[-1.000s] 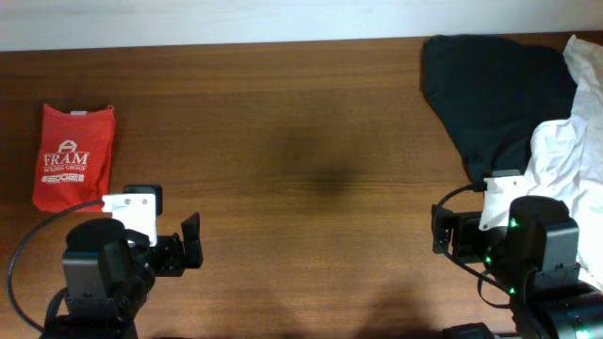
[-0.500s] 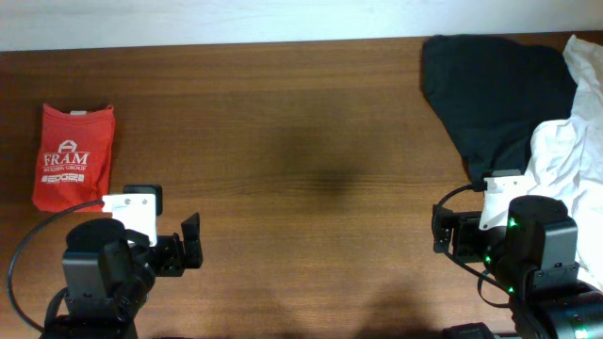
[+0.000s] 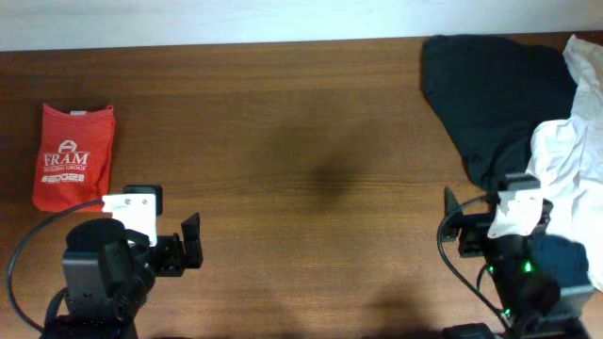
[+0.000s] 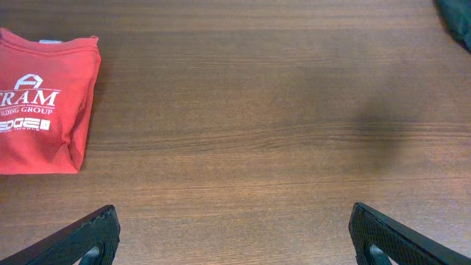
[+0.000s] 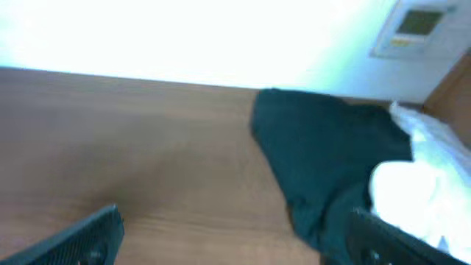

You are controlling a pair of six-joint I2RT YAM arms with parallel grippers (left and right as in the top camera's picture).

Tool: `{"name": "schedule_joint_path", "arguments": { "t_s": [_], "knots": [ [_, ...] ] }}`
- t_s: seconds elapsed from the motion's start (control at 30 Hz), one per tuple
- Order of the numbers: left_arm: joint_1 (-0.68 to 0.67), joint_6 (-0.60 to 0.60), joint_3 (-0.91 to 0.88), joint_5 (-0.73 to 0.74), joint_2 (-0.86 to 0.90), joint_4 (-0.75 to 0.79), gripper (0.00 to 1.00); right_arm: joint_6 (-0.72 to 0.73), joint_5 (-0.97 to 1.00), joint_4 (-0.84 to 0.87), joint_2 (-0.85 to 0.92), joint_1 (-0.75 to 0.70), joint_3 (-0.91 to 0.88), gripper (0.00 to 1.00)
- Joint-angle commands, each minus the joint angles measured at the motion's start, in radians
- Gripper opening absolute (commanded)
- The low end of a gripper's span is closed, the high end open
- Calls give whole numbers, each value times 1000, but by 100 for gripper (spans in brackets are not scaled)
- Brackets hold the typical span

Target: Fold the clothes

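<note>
From above, the red-orange T-shirt (image 3: 73,157) lies folded into a neat rectangle at the left side of the tabletop (image 3: 301,122), lettering up, exactly where it was a second ago. The left gripper (image 3: 191,242) sits near it on the near side and has not moved. The right gripper (image 3: 454,226) has swung a little to the right since then, closer to the white garment (image 3: 565,160) that lies on the black garment (image 3: 490,89) at the far right.

The left wrist camera shows its fingers (image 4: 88,235) spread wide with nothing between them. The T-shirt lies far left of them, well apart.

The right wrist picture is blurred. Its fingers (image 5: 85,235) are also spread wide and hold nothing, and the black and white garments lie beyond them on the right.
</note>
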Motion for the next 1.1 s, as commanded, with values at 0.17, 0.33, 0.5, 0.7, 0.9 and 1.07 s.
{"name": "schedule_joint_path", "arguments": {
  "t_s": [0.17,0.33,0.5,0.7,0.9,1.07],
  "knots": [
    [3,13,-7,4,-2,1,99,-19,-14,348,-339,-61,-423,99],
    [3,13,-7,4,-2,1,99,-19,-14,459,-466,-61,-575,99],
    [3,13,-7,4,-2,1,99,-19,-12,530,-464,-61,-650,99],
    [3,13,-7,4,-2,1,99,-18,-17,540,-464,-85,-761,99],
    [3,12,-7,4,-2,0,99,-19,-31,544,-464,-86,-780,99],
    [3,13,-7,4,-2,0,99,-42,-33,562,-464,-86,-780,99]
  ]
}}
